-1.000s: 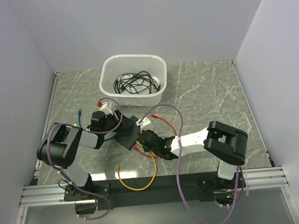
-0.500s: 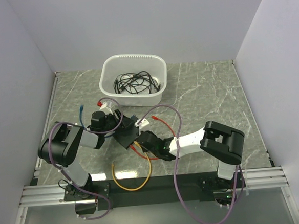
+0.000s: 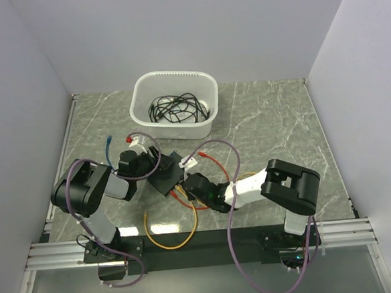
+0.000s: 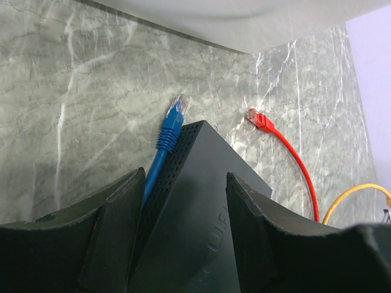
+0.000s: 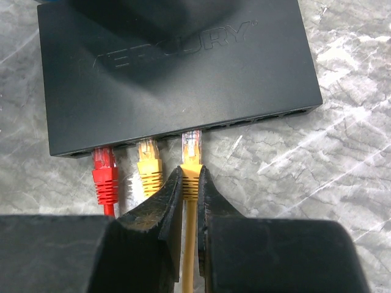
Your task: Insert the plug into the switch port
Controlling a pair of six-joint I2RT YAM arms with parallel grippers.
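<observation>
Blue plug (image 4: 174, 119) lies on the table (image 3: 274, 114) right beside the switch's vented side wall, not at the port row.

Left gripper (image 4: 186, 178): fingers (image 4: 110, 238) about half apart, one beside the vented side wall and one over the top face, not yet clamped onto the switch (image 4: 195, 207).

The switch is mid-table, on the near side of the white tub (image 3: 181, 131) (tangle of black cable inside), between the two grippers. Its port row faces the right arm.

Port row, from the right wrist camera:
- An end red plug (image 5: 104, 171) sits at the left end of the switch's port edge.
- A second yellow plug (image 5: 148, 163) is in the next port.
- The plug (image 5: 192, 146) is in the third spot. Its clear tip is at the port mouth with most of the clear body showing outside. I can't tell how deep it sits.

Right gripper (image 5: 190, 176): fingers nearly closed, pinching the yellow boot just behind the plug's clear connector, in line with the port edge.

A loose red plug (image 4: 256, 119) lies on the table off the switch's far right corner, apart from it. A yellow cable loop (image 3: 172, 241) lies on the near side of the switch, toward the arm bases.
</observation>
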